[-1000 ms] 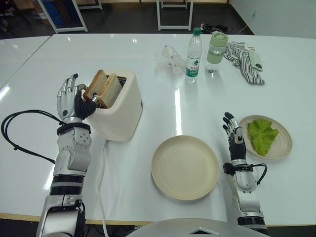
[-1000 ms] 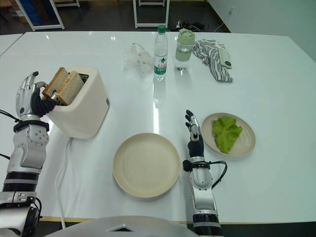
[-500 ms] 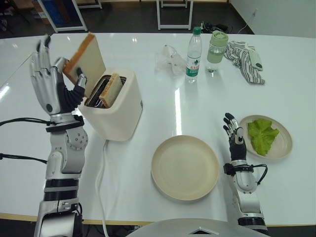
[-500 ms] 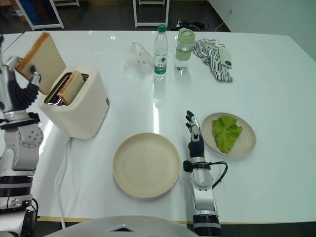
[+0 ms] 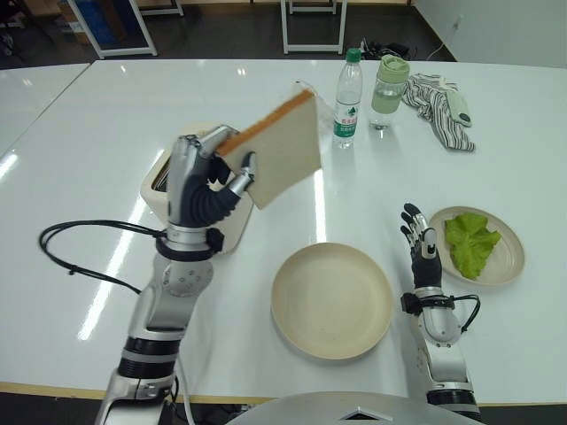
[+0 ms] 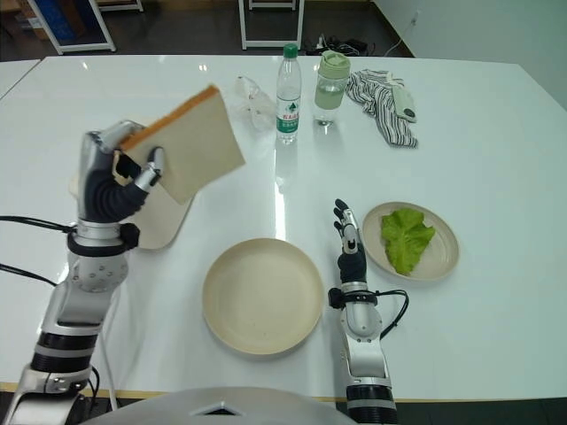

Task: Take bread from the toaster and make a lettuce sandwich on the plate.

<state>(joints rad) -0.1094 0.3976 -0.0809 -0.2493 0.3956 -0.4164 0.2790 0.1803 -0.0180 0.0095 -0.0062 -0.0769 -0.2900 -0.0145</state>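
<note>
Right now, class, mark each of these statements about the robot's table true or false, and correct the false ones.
1. The left hand grips a slice of bread and holds it in the air. True.
2. A slice already lies on the large plate. False: that plate is bare.
3. The lettuce lies on the smaller plate. True.
4. The right hand holds the lettuce. False: it stands open beside the smaller plate and holds nothing.
5. A water bottle and a green-lidded bottle stand upright at the table's far side. True.
</note>
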